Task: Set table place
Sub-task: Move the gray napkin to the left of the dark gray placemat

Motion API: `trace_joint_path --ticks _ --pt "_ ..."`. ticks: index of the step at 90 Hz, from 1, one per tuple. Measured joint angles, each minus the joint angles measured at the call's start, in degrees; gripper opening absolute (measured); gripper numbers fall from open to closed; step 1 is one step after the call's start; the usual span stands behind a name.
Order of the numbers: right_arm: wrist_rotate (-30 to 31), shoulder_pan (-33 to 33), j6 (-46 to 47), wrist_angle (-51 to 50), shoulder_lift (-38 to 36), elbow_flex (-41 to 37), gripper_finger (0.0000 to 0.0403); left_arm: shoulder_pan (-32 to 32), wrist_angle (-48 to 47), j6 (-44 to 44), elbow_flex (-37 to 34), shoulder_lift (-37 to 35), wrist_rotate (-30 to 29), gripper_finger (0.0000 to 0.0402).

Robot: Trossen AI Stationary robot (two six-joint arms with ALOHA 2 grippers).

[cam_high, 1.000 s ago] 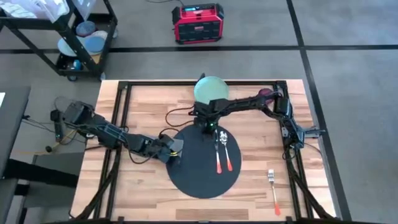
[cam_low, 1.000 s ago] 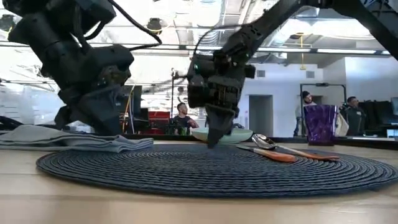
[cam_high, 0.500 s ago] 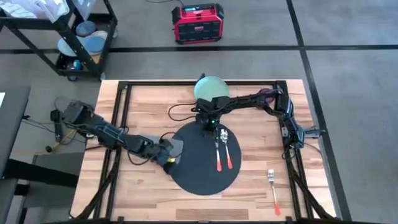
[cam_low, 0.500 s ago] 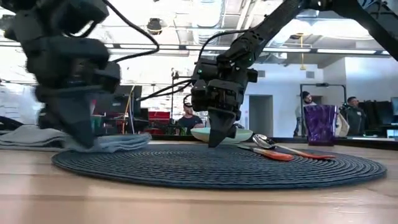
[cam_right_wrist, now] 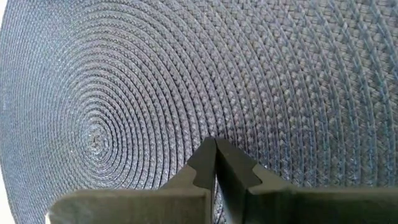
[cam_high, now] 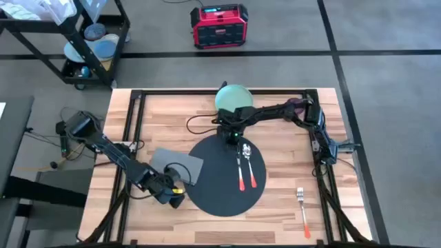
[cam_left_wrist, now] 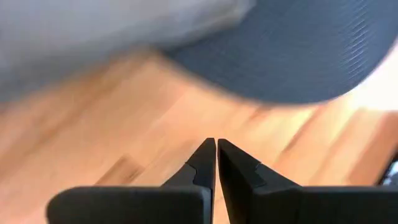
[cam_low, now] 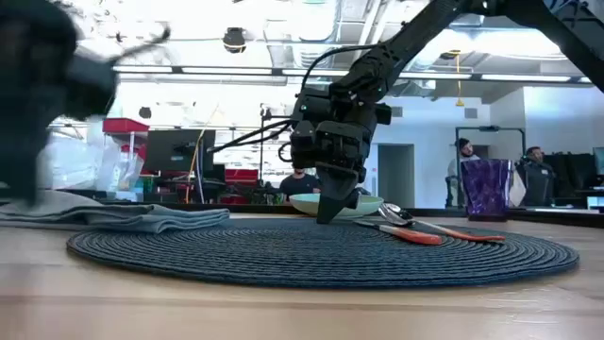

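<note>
Right claw [cam_high: 232, 140]: fingers pressed together, nothing between them, tip down on far edge of large flat round black-grey woven placemat [cam_high: 225, 176], just in front of pale green plate [cam_high: 233, 97]. Left claw [cam_high: 176, 200]: fingers together, holding nothing, low over bare light-wood plank bench [cam_high: 282, 145] just beside placemat's near-left rim, apart from it. Placemat flat at bench centre. Grey rectangular napkin [cam_high: 176, 165] flat to its left, corner touching rim. Orange-handled knife and orange-handled spoon [cam_high: 247, 165] lying on placemat's right half. Orange-handled fork [cam_high: 303, 209] on bench, well right of placemat.
</note>
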Motion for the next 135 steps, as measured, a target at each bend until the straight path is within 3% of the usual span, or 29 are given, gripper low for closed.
trace_joint_path --ticks 8,24,37,45,54,63,71,81,106,135 --pt "0.0 -0.1 0.0 0.0 0.0 0.0 0.0000 3.2 -3.4 5.0 0.5 -2.1 -4.8 0.0000" --pt "-0.8 -0.1 0.0 0.1 0.0 0.0 0.0000 13.5 -7.1 17.2 0.6 -4.2 -5.3 0.0000" --pt "-1.1 0.1 0.0 0.2 0.1 0.0 0.0000 21.2 -5.7 19.5 0.6 0.3 -5.7 0.0000" --pt "-1.0 0.4 0.3 0.3 0.1 0.0 0.0000 22.9 0.2 19.5 0.5 5.3 -5.3 0.0000" --pt "-1.4 0.3 0.4 0.0 0.1 -0.1 0.0000 22.7 11.8 22.1 0.6 11.5 -2.2 0.0000" --pt "-1.5 0.3 0.4 0.2 0.1 -0.1 0.0000 21.5 25.7 25.1 0.9 16.9 7.5 0.0000" --pt "-1.6 -0.2 0.3 0.8 0.1 -0.1 0.0000 19.6 29.8 24.0 0.9 19.1 15.0 0.0000" --pt "-1.8 -0.7 0.2 0.6 0.2 -0.1 0.0000 18.1 25.0 19.6 0.9 18.1 16.7 0.0000" --pt "-1.6 -1.2 -0.6 1.1 0.2 -0.1 0.0000 12.8 4.7 22.8 0.7 9.2 19.1 0.0000" --pt "-2.0 -1.2 -1.0 1.7 0.2 0.0 0.0000 10.9 0.7 21.1 0.3 4.4 16.3 0.0000"
